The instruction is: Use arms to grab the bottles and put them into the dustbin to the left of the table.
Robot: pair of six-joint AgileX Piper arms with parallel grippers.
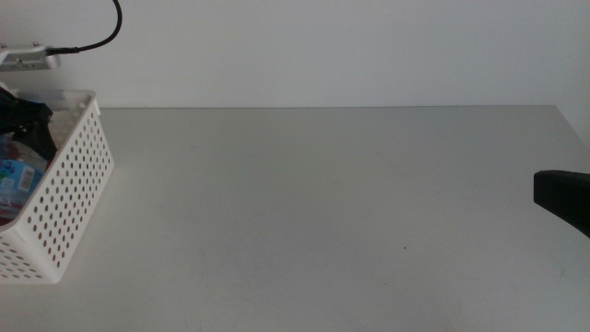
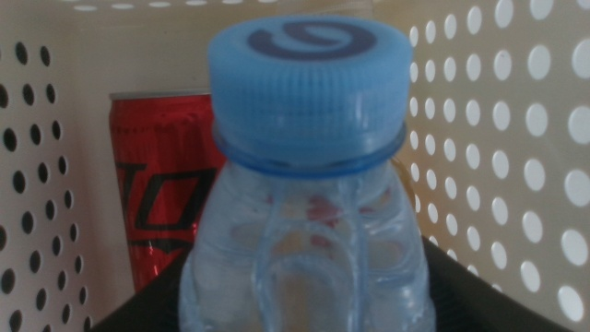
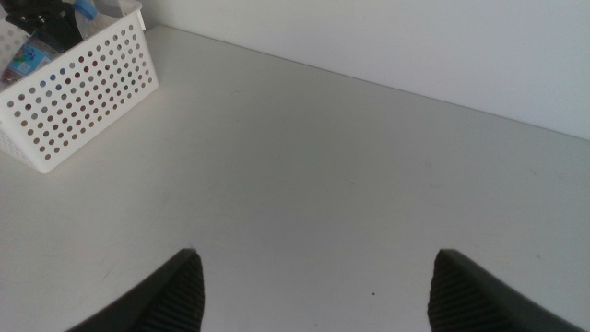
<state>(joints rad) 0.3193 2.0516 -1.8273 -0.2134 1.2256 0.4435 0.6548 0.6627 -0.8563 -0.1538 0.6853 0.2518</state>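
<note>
Closest to the left wrist camera, the small clear plastic water bottle with a ribbed blue cap (image 2: 309, 175) stands upright between the left gripper's (image 2: 304, 304) dark jaws, which are clamped against its shoulders on both sides. Just behind the bottle, partly hidden by it, stands the red soda can with black lettering (image 2: 161, 198). Around both rise the walls of the white rectangular plastic basket pierced with round holes (image 2: 516, 138), so gripper, bottle and can are all inside it.

In the middle view the basket (image 1: 69, 198) sits at the left edge of the wide, matte, light grey-white table (image 1: 323, 212), with the black left arm (image 1: 23, 120) reaching down into it and a blue label showing beside that arm. Whether the pale-yellow tea bottle is in there cannot be told.

The right gripper (image 3: 313, 286) waits well apart from the basket, high over the right side of the table, its two dark jaws spread wide with nothing between them. Far ahead of it the basket (image 3: 78, 97) shows at the table's far corner.
</note>
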